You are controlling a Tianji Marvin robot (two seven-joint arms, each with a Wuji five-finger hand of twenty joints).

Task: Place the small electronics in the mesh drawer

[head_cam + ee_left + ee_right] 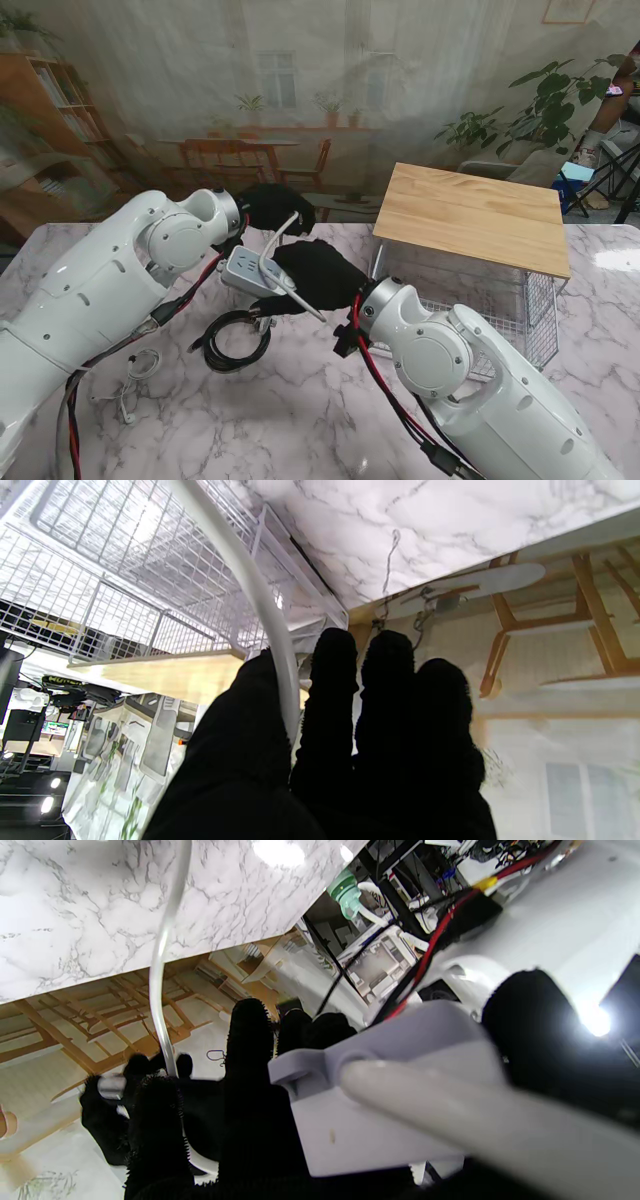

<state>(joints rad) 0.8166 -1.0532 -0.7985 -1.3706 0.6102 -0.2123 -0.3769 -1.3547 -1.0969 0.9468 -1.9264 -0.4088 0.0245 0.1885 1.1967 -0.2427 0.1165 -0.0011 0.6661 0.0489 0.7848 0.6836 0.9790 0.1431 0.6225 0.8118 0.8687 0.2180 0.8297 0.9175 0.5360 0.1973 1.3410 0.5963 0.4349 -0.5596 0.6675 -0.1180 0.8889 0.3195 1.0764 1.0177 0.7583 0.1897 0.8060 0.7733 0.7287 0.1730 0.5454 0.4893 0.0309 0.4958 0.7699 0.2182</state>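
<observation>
- Black-gloved fingers (250, 1050) of the right hand (318, 275) clamped round a white power strip (250, 271), strip held off the marble table (300, 410) and tilted, sockets facing up in the stand view.
- In the right wrist view, strip body (380, 1110) pressed between fingers on one side and thumb on the other, thick white cord (480, 1120) leaving it toward the camera.
- Left hand (275, 208) farther from me than the strip, fingers (335, 680) close together, white cord (265, 610) pinched between two of them and arching back to the strip.
- Mesh drawer (530, 300) to the right, pulled out under its wooden top (470, 215), well apart from the strip.
- Coiled black cable (237, 342) lying on the table nearer to me than the strip; white earphones (135, 375) at the far left beside the left arm.
</observation>
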